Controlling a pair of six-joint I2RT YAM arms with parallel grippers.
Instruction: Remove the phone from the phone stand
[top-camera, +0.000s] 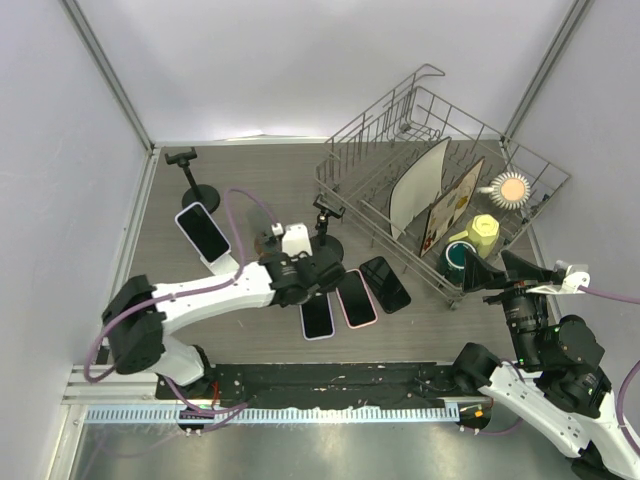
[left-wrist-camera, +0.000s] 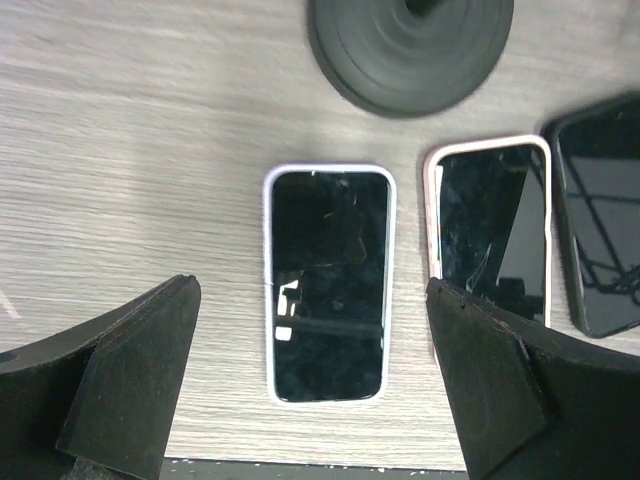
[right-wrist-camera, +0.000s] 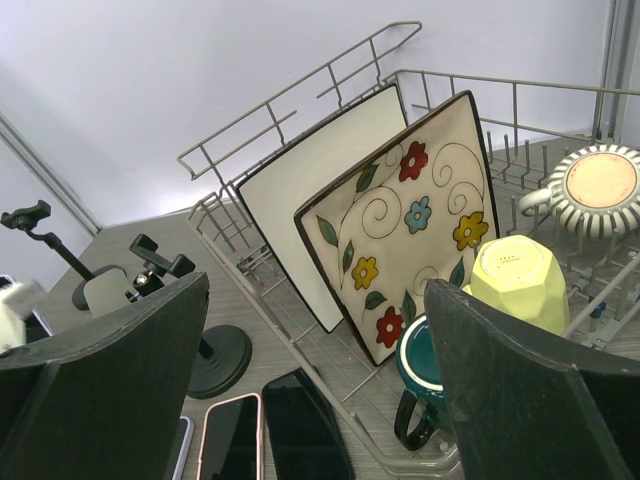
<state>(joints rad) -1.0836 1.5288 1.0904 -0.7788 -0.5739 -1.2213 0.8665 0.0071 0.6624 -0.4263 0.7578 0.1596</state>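
Observation:
A white-cased phone (top-camera: 204, 231) leans tilted on a white stand (top-camera: 220, 266) at the left. Two black clamp stands are empty, one at the back left (top-camera: 190, 172) and one mid-table (top-camera: 329, 228). Three phones lie flat in front of the mid-table stand: a lavender-cased phone (top-camera: 317, 317), a pink-cased phone (top-camera: 356, 297) and a black phone (top-camera: 385, 284). My left gripper (top-camera: 325, 276) is open and empty above the lavender-cased phone (left-wrist-camera: 330, 283), fingers (left-wrist-camera: 130, 370) apart on either side. My right gripper (top-camera: 492, 270) is open and empty by the rack's front corner.
A wire dish rack (top-camera: 350, 170) at the back right holds a white plate (right-wrist-camera: 300, 200), a flowered plate (right-wrist-camera: 400, 220), a yellow cup (right-wrist-camera: 520, 280), a teal mug (right-wrist-camera: 420, 375) and a striped mug (right-wrist-camera: 595, 185). The mid stand's round base (left-wrist-camera: 410, 50) lies just beyond the flat phones.

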